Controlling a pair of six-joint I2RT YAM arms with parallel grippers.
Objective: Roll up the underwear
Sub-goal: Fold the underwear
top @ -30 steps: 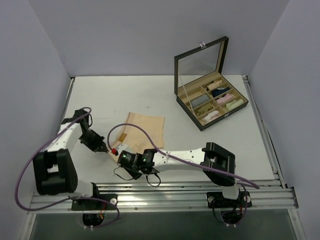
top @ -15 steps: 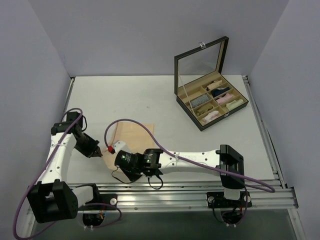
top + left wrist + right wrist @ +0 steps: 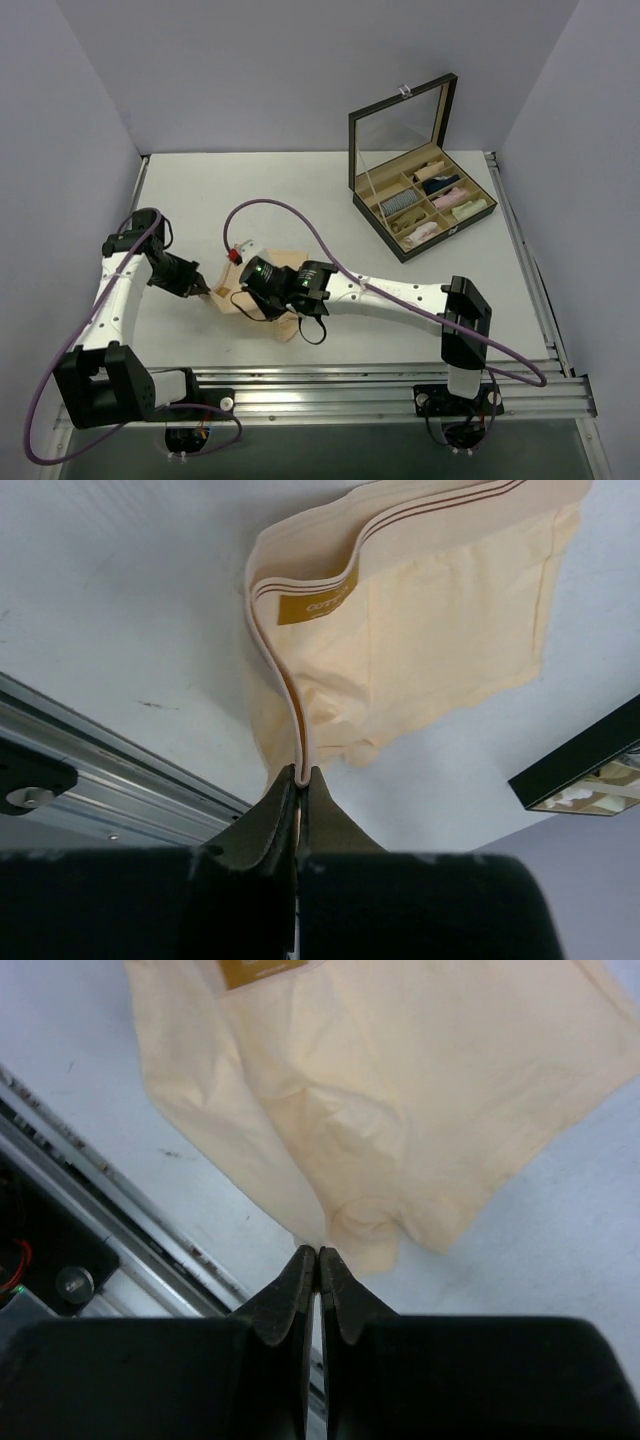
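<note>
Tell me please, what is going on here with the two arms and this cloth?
Two robot arms are working on the underwear, a thin peach-beige garment on the white table. The left gripper is shut on the striped waistband edge and lifts it. The right gripper is shut too and seems to pinch a lower corner. The cloth is loosely folded over, not yet a roll. An open box of rolled cloths stands apart at the far right.
</note>
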